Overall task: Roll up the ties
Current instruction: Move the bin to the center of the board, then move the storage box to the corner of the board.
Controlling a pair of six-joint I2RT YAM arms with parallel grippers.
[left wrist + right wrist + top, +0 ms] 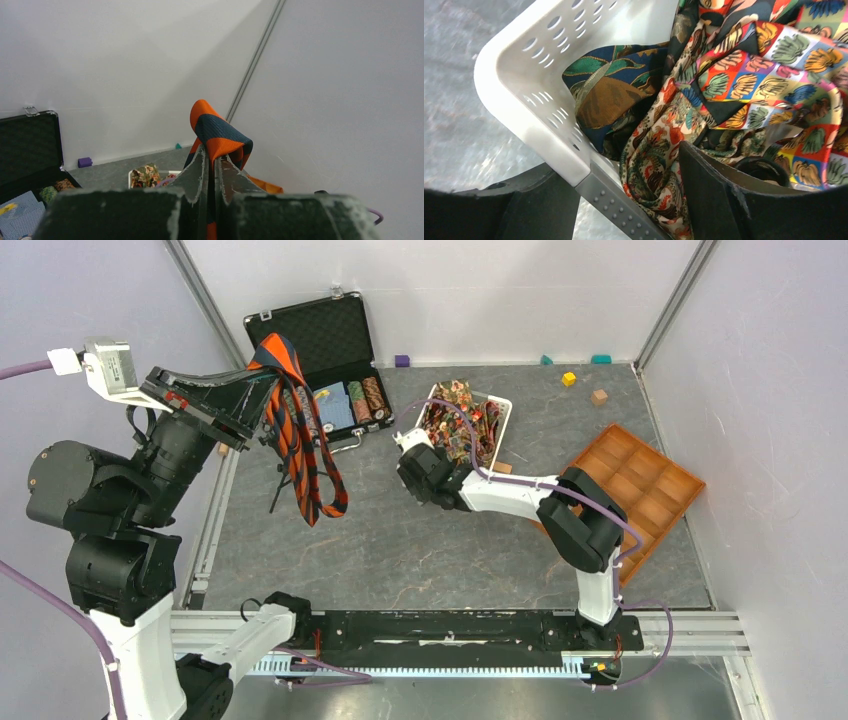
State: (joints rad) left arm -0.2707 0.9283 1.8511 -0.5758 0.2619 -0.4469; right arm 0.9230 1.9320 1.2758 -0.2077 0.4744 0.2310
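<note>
My left gripper [268,358] is raised high at the left, shut on the orange-and-dark striped tie [305,455], which hangs in long loops above the table. In the left wrist view the tie [218,134] folds over the closed fingertips of the left gripper [212,162]. My right gripper [415,445] is at the near corner of the white basket [507,415] of patterned ties [462,415]. Seen from the right wrist, the right gripper [616,160] is open. One finger is outside the basket wall [524,100] and the other inside, with the rim and a rolled cream dragon-pattern tie [659,165] between them.
An open black case [330,335] with poker chips stands at the back left. A wooden compartment tray [640,480] lies to the right of the right arm. Small coloured blocks [568,379] sit along the back wall. A dark blue tie [609,90] and a multicolour tie [764,75] are among the ties that fill the basket.
</note>
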